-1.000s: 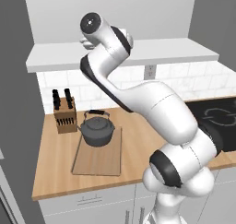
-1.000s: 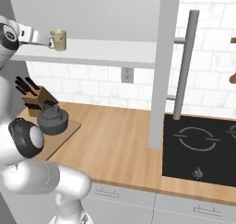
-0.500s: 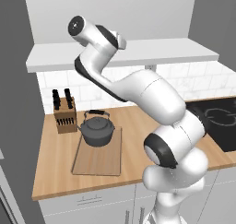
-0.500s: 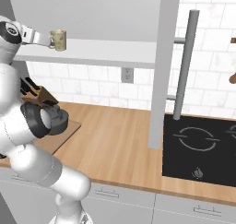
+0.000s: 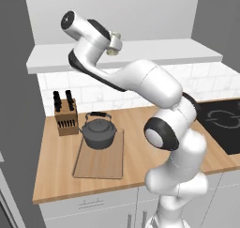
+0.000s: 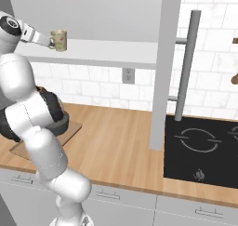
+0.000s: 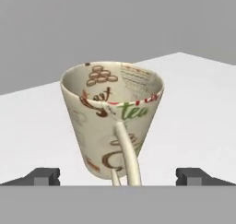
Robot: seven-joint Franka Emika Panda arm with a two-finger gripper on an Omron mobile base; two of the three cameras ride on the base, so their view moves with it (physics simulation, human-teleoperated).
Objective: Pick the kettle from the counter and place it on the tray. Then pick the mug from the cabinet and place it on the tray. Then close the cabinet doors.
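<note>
- My gripper stands with its jaws wide apart, one dark fingertip low on each side of the hand view, and neither one touches anything.
- The mug stands upright between my jaws and a little ahead of them, on the white shelf floor of the cabinet. Its handle points straight back at me.
- The hand view alone gives the mug's printed lettering and brown swirls, and the inside of its rim.
- From the right base view the mug reads as a small cream cup just past my gripper, apart from my fingers as far as I can tell.
- In the left base view my wrist hides most of the mug; a sliver shows just beyond my hand.
- Well below my jaws, the left base view shows the kettle sitting on the far end of the tray, with a knife block beside it on the counter.
- In the right base view my own arm covers most of the kettle and the tray.
- That right view adds one of the cabinet doors, swung open edge-on with its silver bar handle, and a black hob beneath it.
</note>
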